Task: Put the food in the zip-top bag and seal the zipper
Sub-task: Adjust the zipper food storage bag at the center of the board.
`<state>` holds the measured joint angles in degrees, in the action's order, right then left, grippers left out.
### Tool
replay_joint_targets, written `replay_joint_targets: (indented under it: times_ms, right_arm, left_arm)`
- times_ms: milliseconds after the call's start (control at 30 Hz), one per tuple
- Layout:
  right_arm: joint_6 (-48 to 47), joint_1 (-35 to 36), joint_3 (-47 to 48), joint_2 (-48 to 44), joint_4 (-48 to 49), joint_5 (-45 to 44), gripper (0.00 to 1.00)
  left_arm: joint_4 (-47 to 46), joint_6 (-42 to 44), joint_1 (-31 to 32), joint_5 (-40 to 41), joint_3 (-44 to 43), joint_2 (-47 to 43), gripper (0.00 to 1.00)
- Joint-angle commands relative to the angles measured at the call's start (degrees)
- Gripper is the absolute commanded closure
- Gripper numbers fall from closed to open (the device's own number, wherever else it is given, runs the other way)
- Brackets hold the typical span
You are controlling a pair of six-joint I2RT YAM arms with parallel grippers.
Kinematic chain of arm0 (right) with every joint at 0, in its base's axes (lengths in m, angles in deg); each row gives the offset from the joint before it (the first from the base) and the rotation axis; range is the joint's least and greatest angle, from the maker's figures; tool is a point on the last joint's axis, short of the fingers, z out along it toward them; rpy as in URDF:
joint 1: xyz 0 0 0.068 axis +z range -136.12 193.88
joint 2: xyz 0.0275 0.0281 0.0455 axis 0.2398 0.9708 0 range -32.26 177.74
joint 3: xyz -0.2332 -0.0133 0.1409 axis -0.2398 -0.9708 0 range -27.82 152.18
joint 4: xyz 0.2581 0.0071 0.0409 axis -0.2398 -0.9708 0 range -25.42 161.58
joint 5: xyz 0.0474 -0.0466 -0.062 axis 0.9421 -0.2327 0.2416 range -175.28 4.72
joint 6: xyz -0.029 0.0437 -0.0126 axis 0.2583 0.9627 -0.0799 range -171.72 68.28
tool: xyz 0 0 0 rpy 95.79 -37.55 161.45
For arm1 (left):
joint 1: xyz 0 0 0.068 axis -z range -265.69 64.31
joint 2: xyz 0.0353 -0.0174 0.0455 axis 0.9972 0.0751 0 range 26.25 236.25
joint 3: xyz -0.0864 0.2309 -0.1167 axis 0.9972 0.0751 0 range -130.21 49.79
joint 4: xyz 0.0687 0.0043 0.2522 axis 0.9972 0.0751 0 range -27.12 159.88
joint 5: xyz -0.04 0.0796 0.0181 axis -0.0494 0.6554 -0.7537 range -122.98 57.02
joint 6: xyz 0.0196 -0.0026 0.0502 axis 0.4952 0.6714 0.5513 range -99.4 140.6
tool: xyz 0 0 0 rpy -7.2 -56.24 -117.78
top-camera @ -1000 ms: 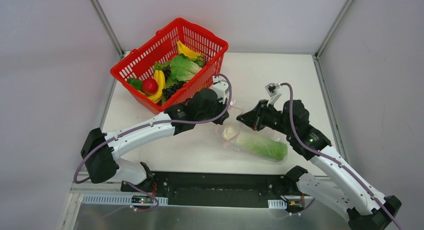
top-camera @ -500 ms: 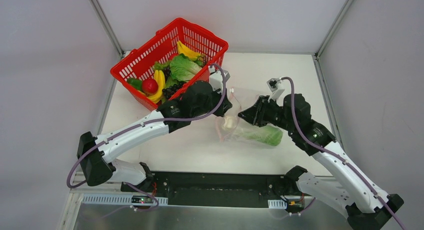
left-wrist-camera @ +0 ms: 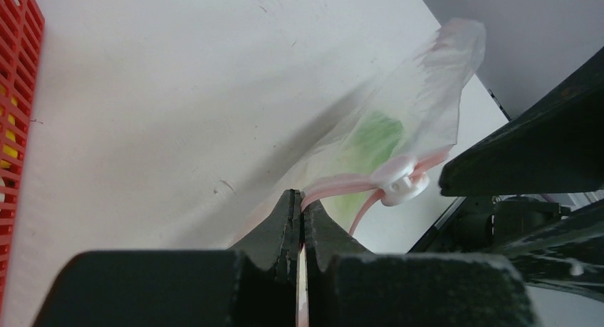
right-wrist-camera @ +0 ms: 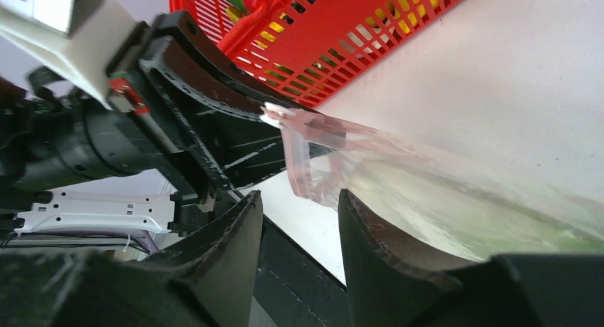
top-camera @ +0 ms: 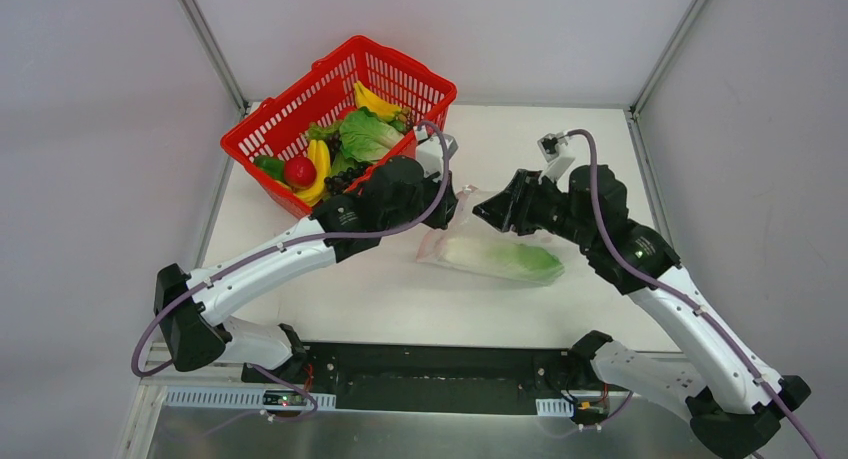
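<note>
While the left gripper [left-wrist-camera: 301, 199] was clamped shut on the zipper [left-wrist-camera: 342, 184] at the mouth of the zip-top bag [top-camera: 440, 241], the right gripper [right-wrist-camera: 299, 199] sat with jaws partly apart and nothing between them, the bag rim just ahead of the gap. Bag lay on the table [top-camera: 590, 159] between the arms, mouth end raised at left's pinch, with the cabbage [top-camera: 505, 261] inside. Other food [top-camera: 345, 144] sat in the red basket [top-camera: 410, 69], beside the left arm. White slider [left-wrist-camera: 400, 179] sat on the strip just beyond left's fingertips. Risks as I judged them: with only one pinch point, the mouth was slack and folded, so any item brought in would likely hit film rather than opening. If left pulled up or back, the cabbage could slide toward the mouth or drag the bag across the table. Right's fingers were close enough to snag the loose film. Couldn't tell whether left held both lips or one; if both, the mouth wouldn't open.
</note>
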<state>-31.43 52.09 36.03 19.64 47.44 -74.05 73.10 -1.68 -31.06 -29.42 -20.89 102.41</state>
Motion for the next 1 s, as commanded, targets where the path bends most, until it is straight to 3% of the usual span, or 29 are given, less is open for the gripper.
replay_joint_targets:
  times_ms: [0,300,500,833,967]
  right_arm:
    - [1.1,2.1,1.8,1.6,-3.0,-3.6,0.54]
    - [0.0,4.2,2.9,1.6,-1.9,-10.5,0.48]
    - [-2.8,3.9,6.9,7.9,-6.1,-15.1,0.40]
    - [-10.3,-0.2,16.1,19.7,-7.0,-5.5,0.35]
    - [-8.9,-0.2,15.8,17.6,-7.9,1.0,0.33]
  left_arm:
    - [-0.6,-1.7,-0.5,0.6,-3.2,-0.5,1.00]
    - [0.5,-3.4,-0.4,0.2,-2.7,-0.4,1.00]
    - [-1.5,-10.4,-0.4,0.6,1.3,-2.8,1.00]
    - [-0.2,-26.2,-0.3,9.5,8.3,-9.4,1.00]
    - [2.0,-28.2,-0.6,13.4,8.4,-11.0,1.00]
